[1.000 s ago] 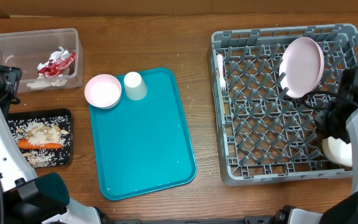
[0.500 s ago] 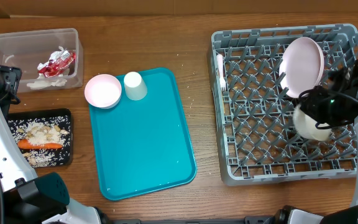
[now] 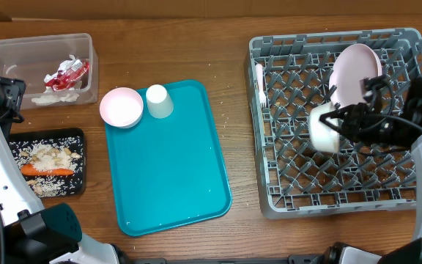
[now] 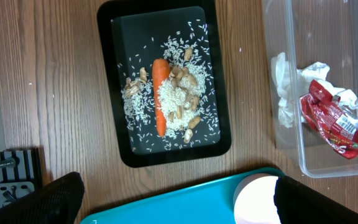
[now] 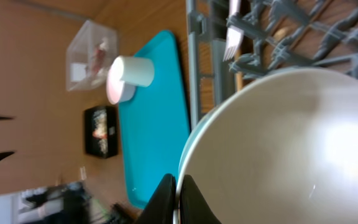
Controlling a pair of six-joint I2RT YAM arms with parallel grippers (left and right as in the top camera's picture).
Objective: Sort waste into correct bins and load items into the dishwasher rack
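Right claw (image 3: 337,125): clamped on the rim of a white bowl (image 3: 324,130), fingers (image 5: 178,198) pinched together on the edge in the wrist view. The bowl is tipped on its side above the middle of the dish rack (image 3: 269,199), which occupies the 3 o'clock side of the worktop (image 3: 226,51); contact with the pegs cannot be determined. In the rack, a pink plate (image 3: 357,70) stands on edge at 1 o'clock and a fork (image 3: 259,81) lies along the wall at 10 o'clock. Left claw (image 4: 179,208): fingers wide apart, holding nothing, above the 9 o'clock edge of the worktop. A teal tray (image 3: 174,169) lies at centre; at its 11 o'clock corner sit a pink bowl (image 3: 121,107), overhanging the edge, and an upturned cup (image 3: 159,101) just beside it. The clear tub (image 3: 6,55) at 10 o'clock holds napkins (image 3: 53,97) and a red wrapper (image 3: 68,72). The black tray (image 3: 79,136) at 8 o'clock holds a carrot (image 3: 47,171) and rice scraps (image 3: 46,156).
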